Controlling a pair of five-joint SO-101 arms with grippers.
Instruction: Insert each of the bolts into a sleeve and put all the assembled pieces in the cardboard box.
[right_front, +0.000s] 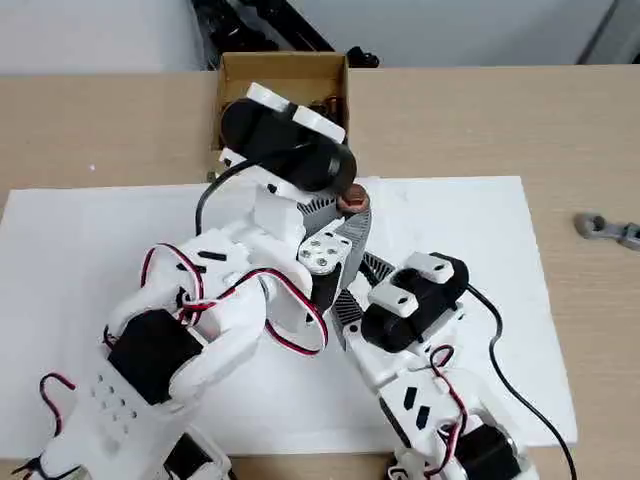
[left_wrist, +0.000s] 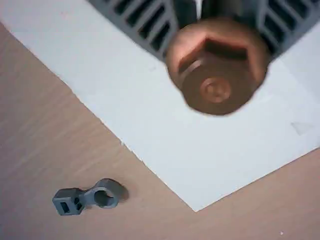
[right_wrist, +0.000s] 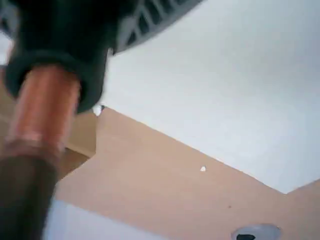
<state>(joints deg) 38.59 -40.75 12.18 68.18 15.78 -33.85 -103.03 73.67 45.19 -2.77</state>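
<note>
Cover: we see a white sheet (right_front: 480, 260) across the tabletop's (right_front: 100, 120) middle.
Container: the cardboard box (right_front: 285, 70) sits at the far edge.
Left: the left gripper (left_wrist: 217, 15) clenches the copper bolt (left_wrist: 216, 75) above the sheet's far edge.
Right: the right gripper (right_front: 355, 228) grasps the black sleeve (right_wrist: 60, 45), the copper shaft protruding.
Stray: a grey fitting (right_front: 603, 227) lies near the right edge.

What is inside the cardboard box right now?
The cardboard box shows a strip of bare floor at the back and a glimpse of a copper-coloured piece by its right wall. An arm's wrist covers the rest, so what else lies inside is hidden.
</note>
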